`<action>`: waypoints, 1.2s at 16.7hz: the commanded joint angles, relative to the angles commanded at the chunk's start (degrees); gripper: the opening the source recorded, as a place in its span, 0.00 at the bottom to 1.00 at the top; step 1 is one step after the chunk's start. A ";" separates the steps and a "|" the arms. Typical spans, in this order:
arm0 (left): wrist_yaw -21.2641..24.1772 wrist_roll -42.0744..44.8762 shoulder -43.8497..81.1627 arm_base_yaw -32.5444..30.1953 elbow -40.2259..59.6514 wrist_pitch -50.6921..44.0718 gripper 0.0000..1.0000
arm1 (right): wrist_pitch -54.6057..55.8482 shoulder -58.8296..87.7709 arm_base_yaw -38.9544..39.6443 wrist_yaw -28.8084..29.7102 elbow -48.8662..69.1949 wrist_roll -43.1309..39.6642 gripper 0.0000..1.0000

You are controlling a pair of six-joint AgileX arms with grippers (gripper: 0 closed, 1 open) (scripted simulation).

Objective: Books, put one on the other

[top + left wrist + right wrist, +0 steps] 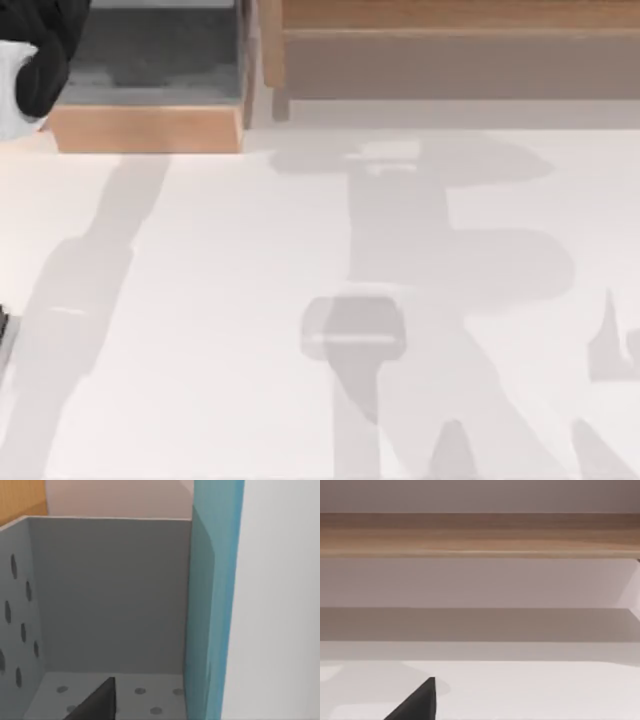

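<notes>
Books are the load. One candidate is seen from the left wrist: a teal upright slab (212,605) with a pale face on one side, standing against the open end of a grey dotted bin (110,595). That it is a book is a judgement, not a certainty.

Handling, as judged: a hardcover is stiff, moderately heavy and smooth-faced, and it will not crush. Grip it across its thickness, near the middle of the free long edge, so that it neither pivots nor slips. Its covers may splay if it is held at a corner.

The left arm (40,60) is at the far left, over a wooden case (150,128) with a grey floor. One dark tip of its fingers (97,705) points into the bin, apart from the teal slab. Whether they are spread or closed cannot be told.

One tip of the right arm's fingers (417,702) hangs over the white counter (200,300), facing a wooden rail (480,532) on the far side. Their opening cannot be told either, and nothing is seen in their grasp.
</notes>
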 joint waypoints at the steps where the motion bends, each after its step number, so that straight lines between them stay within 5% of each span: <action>1: 0.09 0.00 0.46 -0.03 0.71 -0.13 1.00 | 0.00 0.00 0.00 0.00 0.00 0.00 1.00; 11: 0.59 -0.03 5.98 0.29 8.51 -2.34 1.00 | 0.00 0.00 0.00 0.00 0.00 0.00 1.00; 20: 0.59 -0.03 5.98 0.29 8.51 -2.34 0.32 | 0.00 0.00 0.00 0.00 0.00 0.00 1.00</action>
